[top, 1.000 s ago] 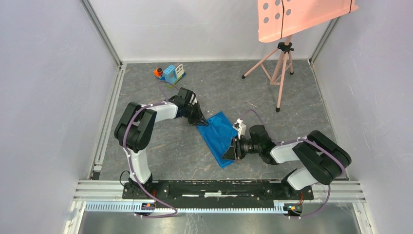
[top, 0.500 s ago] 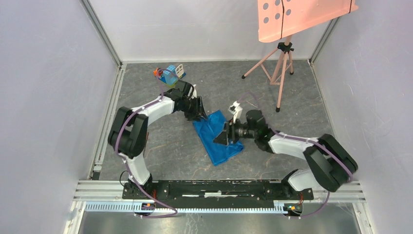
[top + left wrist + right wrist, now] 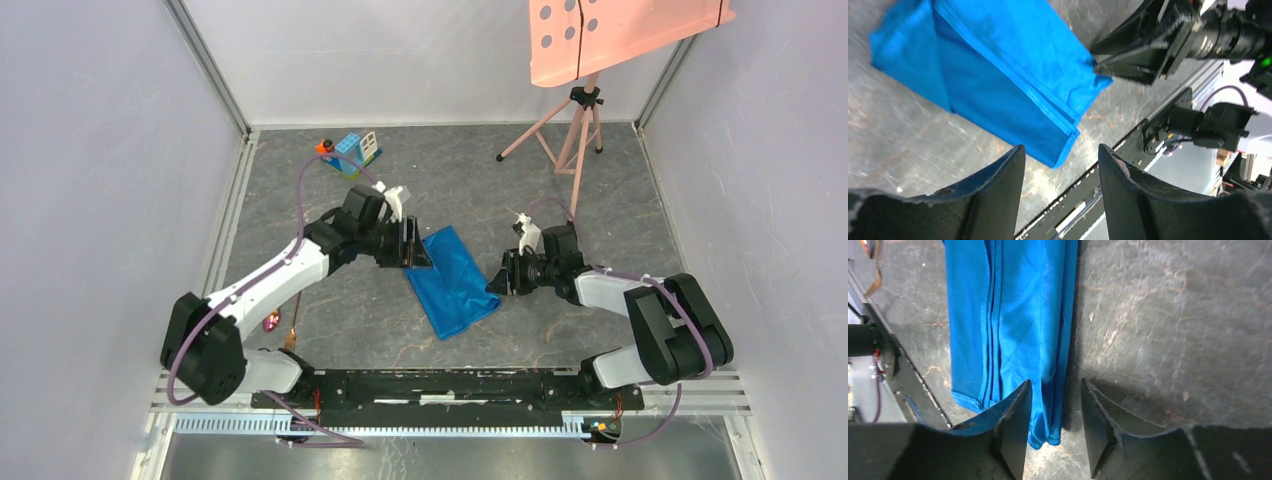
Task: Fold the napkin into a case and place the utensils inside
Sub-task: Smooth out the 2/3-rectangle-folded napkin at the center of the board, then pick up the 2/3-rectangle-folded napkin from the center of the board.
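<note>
The bright blue napkin (image 3: 455, 283) lies folded into a narrow oblong on the grey table, running from far left to near right. My left gripper (image 3: 415, 245) hovers open at its far left corner with nothing between its fingers; its wrist view shows the napkin (image 3: 998, 75) beyond the left gripper (image 3: 1060, 150). At the napkin's right edge my right gripper (image 3: 497, 278) stands open. In the right wrist view the napkin's (image 3: 1008, 315) edge shows between the parted fingers of the right gripper (image 3: 1054, 385). The copper utensils (image 3: 282, 326) lie near the left arm's base.
A blue-and-white toy block house (image 3: 355, 152) stands at the back left. A pink tripod (image 3: 575, 150) carrying a pink board stands at the back right. Walls close three sides, and the metal rail (image 3: 450, 385) with the arm bases runs along the near edge.
My left gripper has opened and let go of the napkin's far corner. The right gripper has swung across and off the cloth to its right edge. The napkin's near end now lies spread wider.
</note>
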